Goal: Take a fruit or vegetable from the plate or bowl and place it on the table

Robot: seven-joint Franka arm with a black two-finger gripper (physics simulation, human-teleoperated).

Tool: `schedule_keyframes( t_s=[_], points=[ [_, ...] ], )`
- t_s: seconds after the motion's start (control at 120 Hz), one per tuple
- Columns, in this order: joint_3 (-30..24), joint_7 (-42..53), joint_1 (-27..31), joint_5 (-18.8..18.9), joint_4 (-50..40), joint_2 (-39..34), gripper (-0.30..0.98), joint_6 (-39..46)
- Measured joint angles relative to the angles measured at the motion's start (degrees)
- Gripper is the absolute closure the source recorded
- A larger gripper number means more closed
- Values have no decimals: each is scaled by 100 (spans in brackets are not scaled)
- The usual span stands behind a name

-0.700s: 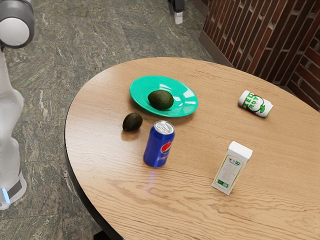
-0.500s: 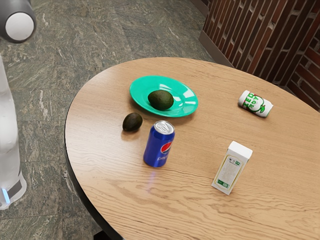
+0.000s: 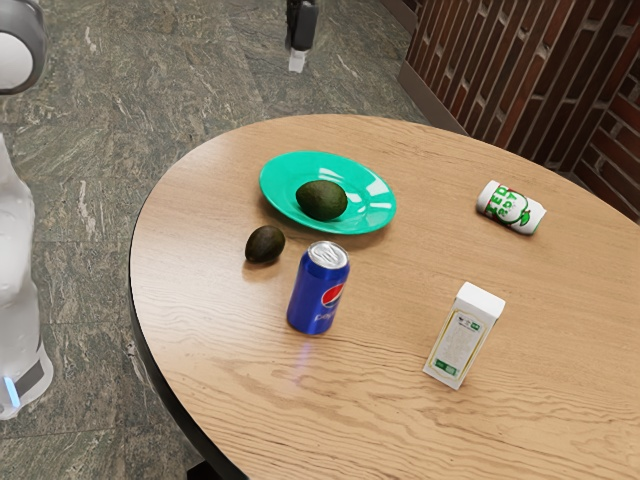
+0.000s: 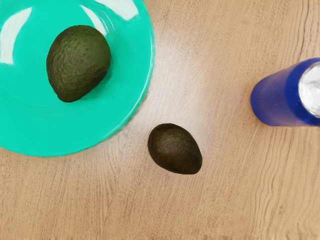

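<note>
Wood-grained desk (image 3: pixel 400 320) holds a green plate (image 3: pixel 283 180) whose hollow likely steadies its avocado (image 3: pixel 322 201) as the tool (image 3: pixel 297 67), open or closed unclear, hangs high, apparently for clearance.

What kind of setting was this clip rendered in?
Hard to pin down, but it looks like an indoor dining or break area: a wooden table with rounded edge, a stone-look tiled floor and a brick wall behind.

Avocado (image 3: pixel 321 200) on plate (image 3: pixel 281 187) — second avocado (image 3: pixel 265 245) beside
</note>
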Motion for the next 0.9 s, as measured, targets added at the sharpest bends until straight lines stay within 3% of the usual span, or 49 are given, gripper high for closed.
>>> schedule_keyframes(
  t_s=[0.117,0.167,0.233,0.383,0.7,0.9],
  points=[
    [-419,-46,-35,63,-2269,-1180,2,1023],
    [-720,-61,-46,106,-2842,-1427,2,1515],
    [-1028,-75,-50,250,-2949,-1251,2,1982],
    [-1114,-111,149,403,-3030,-1068,2,2661],
    [-937,-171,324,455,-3957,-1083,2,3435],
    [-794,-192,332,460,-4069,-1088,2,3958]
  ],
)
